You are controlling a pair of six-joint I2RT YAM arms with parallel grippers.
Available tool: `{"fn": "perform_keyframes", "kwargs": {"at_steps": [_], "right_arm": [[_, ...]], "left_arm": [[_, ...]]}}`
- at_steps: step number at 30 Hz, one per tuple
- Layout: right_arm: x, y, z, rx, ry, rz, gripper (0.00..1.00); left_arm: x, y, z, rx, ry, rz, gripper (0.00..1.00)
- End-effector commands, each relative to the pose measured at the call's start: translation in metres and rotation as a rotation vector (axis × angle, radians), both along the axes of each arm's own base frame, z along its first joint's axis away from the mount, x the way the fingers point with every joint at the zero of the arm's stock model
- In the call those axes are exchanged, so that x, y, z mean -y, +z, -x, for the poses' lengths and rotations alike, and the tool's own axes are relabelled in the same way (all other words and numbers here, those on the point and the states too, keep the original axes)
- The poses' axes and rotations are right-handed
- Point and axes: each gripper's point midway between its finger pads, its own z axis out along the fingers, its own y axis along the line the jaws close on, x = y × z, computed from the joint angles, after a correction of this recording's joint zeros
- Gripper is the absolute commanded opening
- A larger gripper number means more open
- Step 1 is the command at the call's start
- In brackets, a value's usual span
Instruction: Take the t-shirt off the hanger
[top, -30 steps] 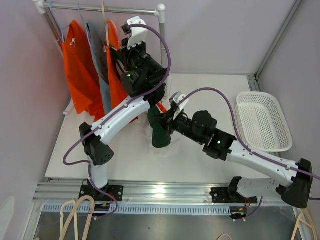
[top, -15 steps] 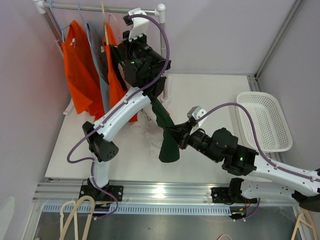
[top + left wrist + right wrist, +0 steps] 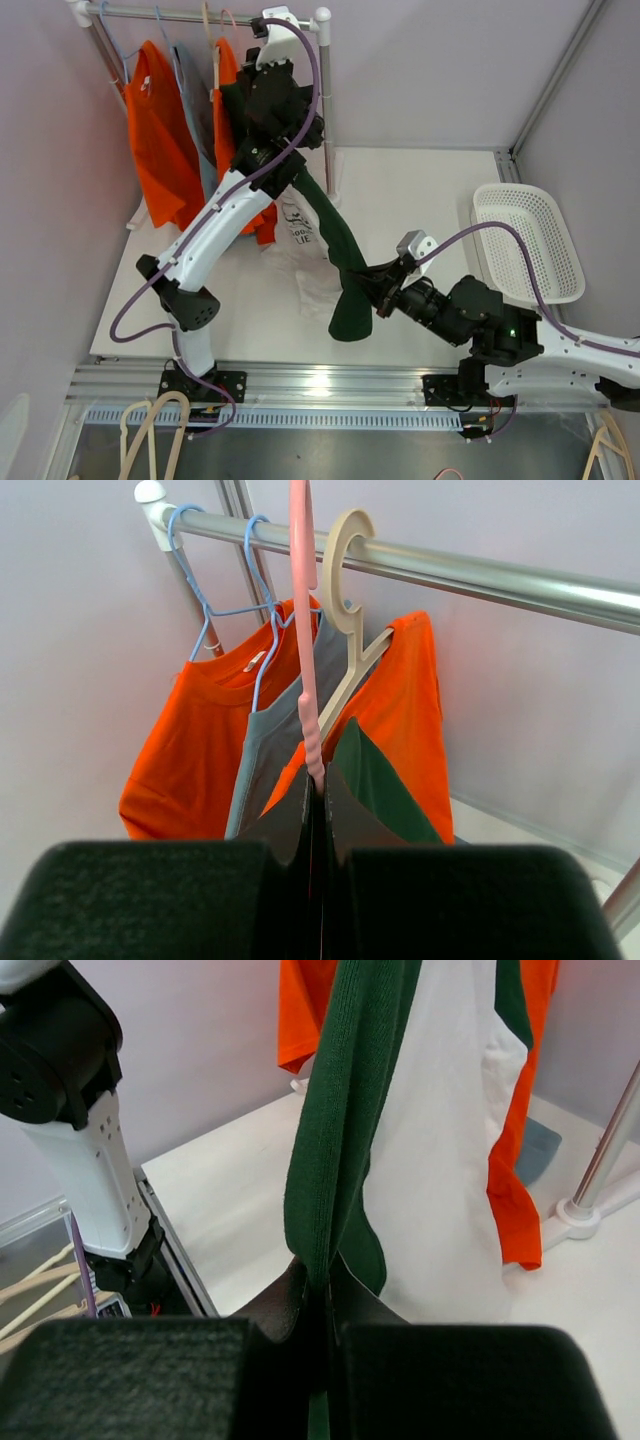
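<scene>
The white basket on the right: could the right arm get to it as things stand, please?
Probably yes: nothing stands between the right end effector and the white basket, though it is shut on the green t-shirt, which would drag along.

Bright, even overhead light; soft shadows on the white table (image 3: 420, 190); glare on the near aluminium rail (image 3: 320, 380); wrist-view foregrounds blurred.

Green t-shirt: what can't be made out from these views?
- Left wrist: whether the green t-shirt is on the pink hanger; the left gripper blocks the shoulders.
- Top external: left gripper's jaws, hidden under its own wrist.
- Right wrist: shirt's upper end cut off by the top edge; hem behind the right gripper.
- Top external: white garment print, too small.
</scene>
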Motion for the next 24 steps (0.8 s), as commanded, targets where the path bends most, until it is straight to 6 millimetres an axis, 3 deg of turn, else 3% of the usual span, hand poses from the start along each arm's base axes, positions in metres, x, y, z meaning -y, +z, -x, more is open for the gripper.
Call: {"fn": "perform_keyframes", "kwargs": {"at_steps": [1,8,12,16,17,19,21,22,24], "right_arm": [[0.003,-0.011,0.013,-0.019,0.029,0.046,0.00],[0.003,-0.032,0.041,-0.050,0.081,0.086,0.00],[0.008,-0.041,0.045,-0.059,0.039,0.104,0.00],[0.004,-0.060,0.021,-0.055,-0.111,0.184,0.00],[-0.005,-0.061,0.017,-0.060,-0.122,0.202,0.00],[-0.012,-0.058,-0.004,-0.073,-0.150,0.193,0.00],[-0.028,-0.059,-0.011,-0.090,-0.096,0.190,0.00],[-0.028,-0.054,-0.029,-0.094,-0.125,0.167,0.00],[-0.039,-0.053,-0.040,-0.091,-0.116,0.171,0.00]], "left_arm": [[-0.031,0.033,0.005,0.089,-0.063,0.054,0.01],[-0.052,0.037,-0.001,0.096,-0.028,0.042,0.01],[-0.056,0.037,-0.003,0.094,-0.030,0.045,0.01],[-0.041,0.038,0.016,0.079,-0.145,0.102,0.01],[-0.039,0.041,0.023,0.081,-0.152,0.099,0.01],[-0.029,0.045,0.043,0.083,-0.188,0.110,0.01],[-0.022,0.049,0.058,0.087,-0.231,0.124,0.01],[-0.012,0.048,0.071,0.078,-0.280,0.125,0.01],[0.002,0.044,0.086,0.065,-0.348,0.131,0.01]]}}
